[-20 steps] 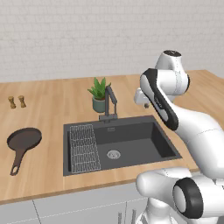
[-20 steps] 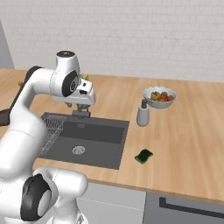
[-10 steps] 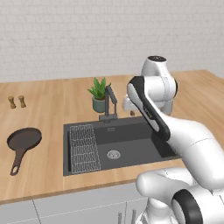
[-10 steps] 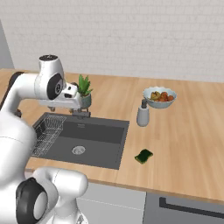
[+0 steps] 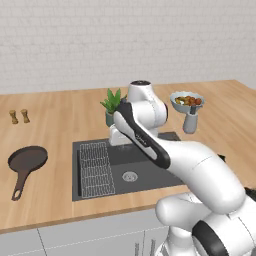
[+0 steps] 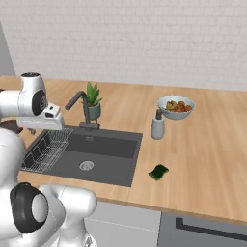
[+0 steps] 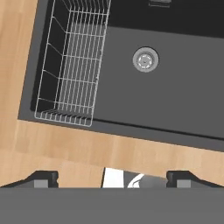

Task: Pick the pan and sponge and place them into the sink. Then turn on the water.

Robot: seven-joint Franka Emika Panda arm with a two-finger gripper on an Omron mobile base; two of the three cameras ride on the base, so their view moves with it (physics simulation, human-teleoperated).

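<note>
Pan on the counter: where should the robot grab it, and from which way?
Probably by the handle, coming straight down from above. The pan lies flat on the counter left of the sink, and its long, thin handle sticks out toward the front edge, narrow enough for open fingers to straddle. The round bowl looks too wide for that.

On the desk there is one pan, one sponge, one potted plant, one fruit bowl, one soap dispenser and two small shakers. There is one sink, with one wire rack, one round drain and one faucet.
</note>
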